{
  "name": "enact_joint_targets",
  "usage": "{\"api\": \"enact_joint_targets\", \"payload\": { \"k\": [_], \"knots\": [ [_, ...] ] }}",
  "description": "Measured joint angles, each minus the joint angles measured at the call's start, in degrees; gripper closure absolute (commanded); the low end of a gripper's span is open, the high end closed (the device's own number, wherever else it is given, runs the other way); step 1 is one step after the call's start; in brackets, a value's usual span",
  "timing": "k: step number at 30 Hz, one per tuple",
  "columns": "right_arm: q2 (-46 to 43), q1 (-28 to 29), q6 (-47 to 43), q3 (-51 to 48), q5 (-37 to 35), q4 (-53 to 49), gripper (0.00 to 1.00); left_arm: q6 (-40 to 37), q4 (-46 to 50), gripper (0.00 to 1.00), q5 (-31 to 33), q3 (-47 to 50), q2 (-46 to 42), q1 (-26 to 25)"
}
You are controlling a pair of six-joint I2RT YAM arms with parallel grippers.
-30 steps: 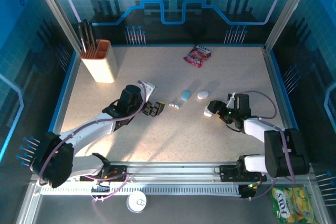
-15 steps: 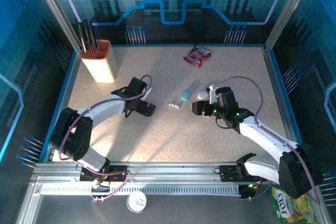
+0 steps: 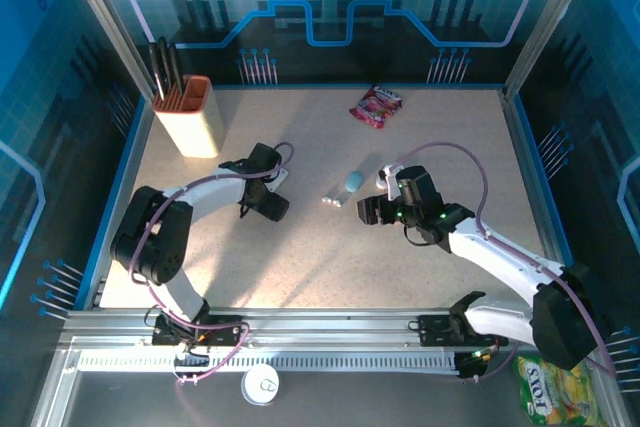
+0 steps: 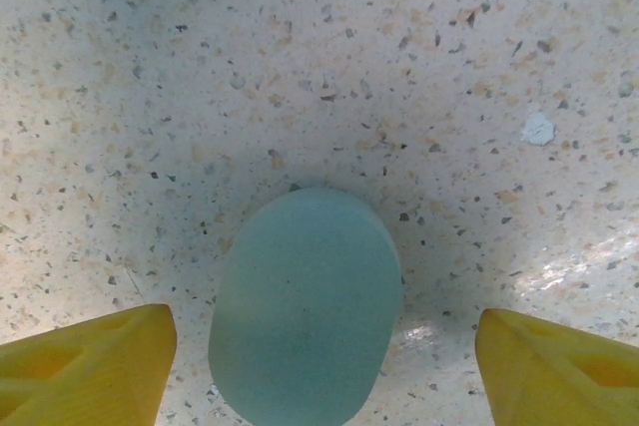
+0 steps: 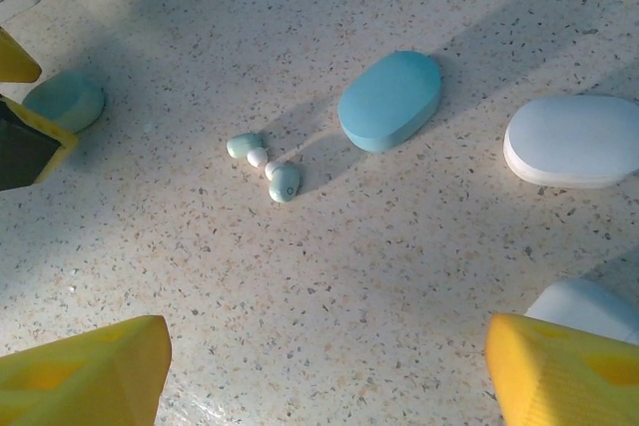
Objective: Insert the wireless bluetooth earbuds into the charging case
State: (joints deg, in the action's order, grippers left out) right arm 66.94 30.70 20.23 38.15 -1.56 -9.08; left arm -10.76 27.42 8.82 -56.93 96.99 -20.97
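Now the left gripper (image 4: pixel 324 366), jaws apart astride the pale-teal oval plastic case (image 4: pixel 305 306), should close centred and gently; the right gripper (image 5: pixel 324 371), also spread, faces tiny light-blue earbuds (image 5: pixel 268 165).

In the top view a holder (image 3: pixel 190 119) stands at the table's (image 3: pixel 330 277) upper left, a packet (image 3: pixel 376 105) lies at upper centre, and the earbuds (image 3: pixel 333 200) lie mid-table, just lower left of a rounded case (image 3: pixel 353 181). In the right wrist view the earbuds (image 5: pixel 265 162) sit left of centre, with the rounded case (image 5: pixel 389 100) up and right of them, a second case (image 5: pixel 574 140) at the right edge, a third case (image 5: pixel 587 303) in the lower right corner and a fourth case (image 5: pixel 65 100) at far left. In the left wrist view the fourth case (image 4: pixel 305 306) lies bottom centre between the fingers (image 4: pixel 90 366) of the left gripper (image 4: pixel 324 316), touching neither.
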Motion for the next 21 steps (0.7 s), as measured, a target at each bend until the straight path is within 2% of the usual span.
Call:
{"api": "enact_joint_targets", "payload": {
  "k": [2,10,12,21],
  "knots": [
    [0.0,0.0,0.02,0.0,-0.02,-0.22,0.18,-0.15,0.33,0.27,0.0,-0.15,0.87,0.11],
    [-0.02,0.0,0.02,0.11,-0.17,-1.64,0.18,0.13,0.85,0.58,-0.46,-0.37,2.67,0.59],
    [-0.07,0.0,0.02,0.13,-0.17,-1.68,0.18,0.15,0.76,0.61,-0.48,-0.37,2.62,0.63],
    [-0.37,-0.11,1.49,1.53,1.2,-3.43,0.2,0.26,-0.26,0.59,-2.01,1.51,-1.2,0.68]
  ]
}}
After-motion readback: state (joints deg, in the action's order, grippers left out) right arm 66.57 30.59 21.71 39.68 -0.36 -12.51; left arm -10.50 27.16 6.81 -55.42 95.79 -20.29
